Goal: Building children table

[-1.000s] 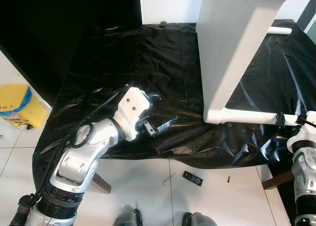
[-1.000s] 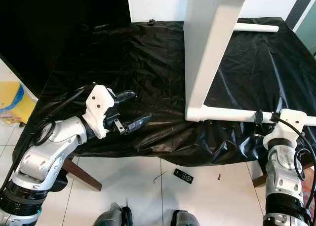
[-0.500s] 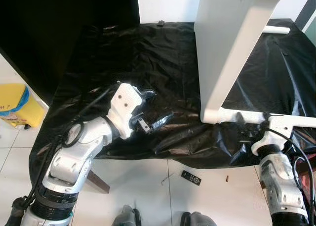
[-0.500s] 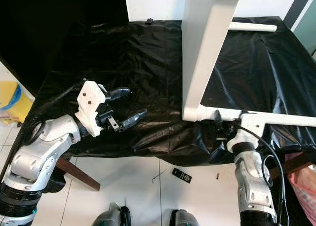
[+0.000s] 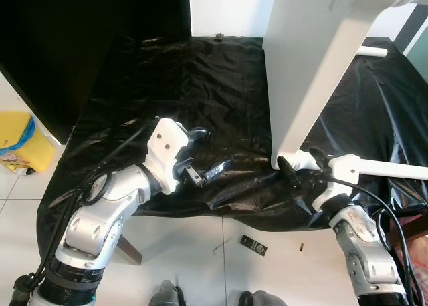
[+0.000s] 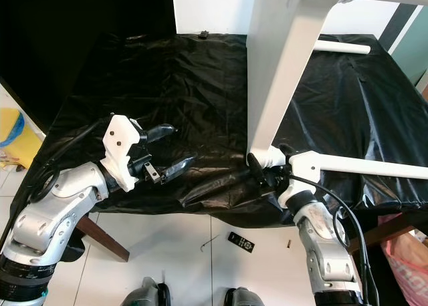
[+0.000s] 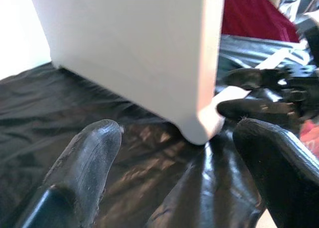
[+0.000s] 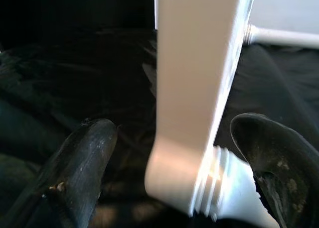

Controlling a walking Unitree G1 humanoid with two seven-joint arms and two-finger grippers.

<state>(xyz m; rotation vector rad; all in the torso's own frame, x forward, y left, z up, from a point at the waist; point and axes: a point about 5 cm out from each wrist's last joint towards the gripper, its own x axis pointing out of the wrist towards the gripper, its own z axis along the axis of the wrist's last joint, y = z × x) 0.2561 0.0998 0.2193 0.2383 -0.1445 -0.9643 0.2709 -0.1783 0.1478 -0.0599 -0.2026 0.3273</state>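
Observation:
A white children's table top [image 5: 307, 72] stands on its edge on a table draped in black plastic sheet [image 5: 180, 85]. A white leg [image 5: 394, 169] runs to the right from its lower near corner. My right gripper [image 5: 295, 171] is open at that corner, with its fingers [image 8: 84, 158] on either side of the threaded leg joint [image 8: 209, 180]. Over the sheet's front left my left gripper [image 5: 215, 149] hovers open with nothing in it, pointing toward the panel [image 7: 129, 44].
On the white tile floor below the table's front edge lie a black remote [image 5: 255, 244] and a small screw [image 5: 301, 246]. A yellow bin [image 5: 17, 142] sits at far left. A second white leg [image 5: 372, 51] lies at the back right.
My right gripper has slid left along the lower leg, from partway along it to the panel's corner. The left gripper has stayed open in about the same place.

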